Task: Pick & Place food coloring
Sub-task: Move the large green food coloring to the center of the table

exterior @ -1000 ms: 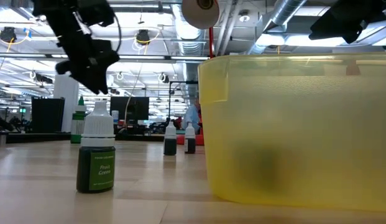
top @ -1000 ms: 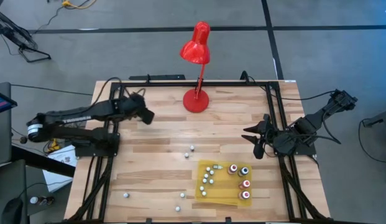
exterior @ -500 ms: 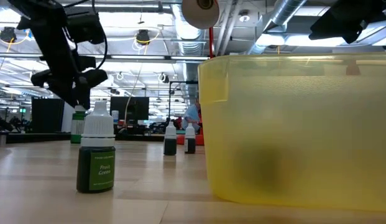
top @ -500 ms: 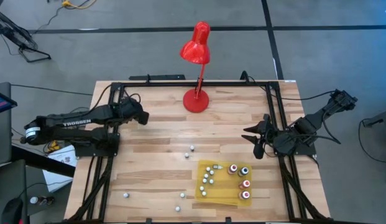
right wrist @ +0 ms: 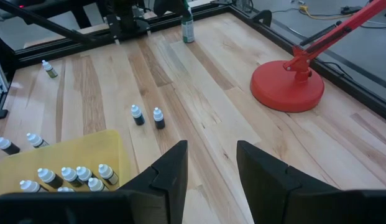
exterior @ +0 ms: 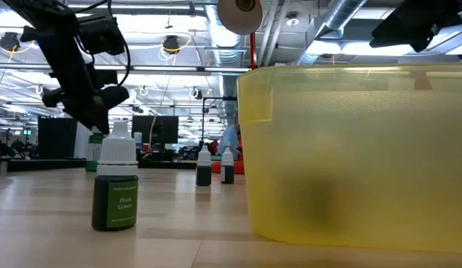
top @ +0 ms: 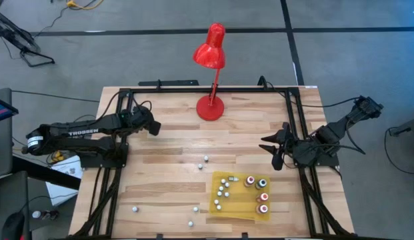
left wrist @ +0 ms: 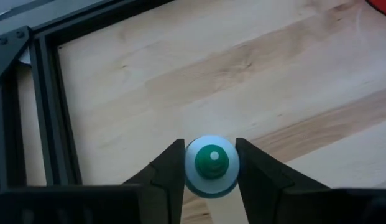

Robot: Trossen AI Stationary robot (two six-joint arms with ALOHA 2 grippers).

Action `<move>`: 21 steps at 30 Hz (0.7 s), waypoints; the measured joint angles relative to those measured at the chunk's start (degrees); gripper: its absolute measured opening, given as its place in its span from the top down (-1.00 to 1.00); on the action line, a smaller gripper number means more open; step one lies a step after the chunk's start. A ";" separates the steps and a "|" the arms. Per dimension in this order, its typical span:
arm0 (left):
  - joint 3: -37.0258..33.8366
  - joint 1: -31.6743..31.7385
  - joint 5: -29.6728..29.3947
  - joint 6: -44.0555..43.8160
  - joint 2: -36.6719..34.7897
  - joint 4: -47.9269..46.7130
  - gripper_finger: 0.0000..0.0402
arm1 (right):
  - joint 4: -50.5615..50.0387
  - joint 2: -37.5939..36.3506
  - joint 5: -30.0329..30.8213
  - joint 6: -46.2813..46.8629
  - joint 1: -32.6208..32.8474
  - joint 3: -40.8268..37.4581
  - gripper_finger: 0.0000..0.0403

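the yellow tray (top: 235, 212) near the table's front edge, right of the middle, already holds a good share of the food coloring: a cluster of pale-capped bottles (top: 223, 191) toward its left side and four with darker caps (top: 259, 193) toward its right. several bottles are not yet in it — a pair (top: 204, 160) on the bare wood (top: 173, 143) mid-table, and a few (top: 135, 209) close to the front edge, left of the tray. so the job looks well underway but unfinished.

the left gripper (left wrist: 209, 168) sits near the table's left edge, toward the back corner, directly above an upright green bottle (left wrist: 210, 165). its fingers (left wrist: 170, 169) flank the pale cap on both sides with almost no gap; i cannot tell whether they already pinch it or are just beside it. the right gripper (right wrist: 211, 163) waits at the right edge, jaws spread with nothing between them.

only the left wrist view shows the cap framed between the fingers; from above, the arm hides that bottle entirely. the right wrist view shows the same green bottle (right wrist: 188, 30) standing at the far side of the table under the left arm, plus the pair (right wrist: 147, 116) and the tray's pale caps (right wrist: 68, 177). the low view adds a label on a near green bottle (exterior: 116, 179) in front of the tray wall (exterior: 350, 156), and the left arm (exterior: 74, 67) hanging over the table behind.
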 joint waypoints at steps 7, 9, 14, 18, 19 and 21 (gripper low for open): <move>0.00 -3.24 6.50 3.79 0.04 8.61 0.48 | 0.00 -0.01 -0.01 0.00 0.00 0.00 0.36; 0.00 -5.96 6.93 5.54 0.68 13.96 0.48 | 0.00 0.01 -0.01 0.00 0.00 0.00 0.36; 1.40 -13.84 5.78 7.47 7.28 23.97 0.48 | 0.00 0.01 -0.01 0.00 0.00 0.00 0.36; 7.16 -18.92 3.99 6.94 17.18 24.45 0.47 | -0.02 0.01 -0.01 0.00 0.00 0.00 0.36; 9.18 -19.92 3.87 6.97 19.93 24.64 0.47 | 0.02 -0.01 0.01 0.00 0.00 0.00 0.36; 13.03 -21.76 3.85 7.61 24.78 24.39 0.46 | -0.02 0.00 -0.01 0.00 0.00 0.00 0.36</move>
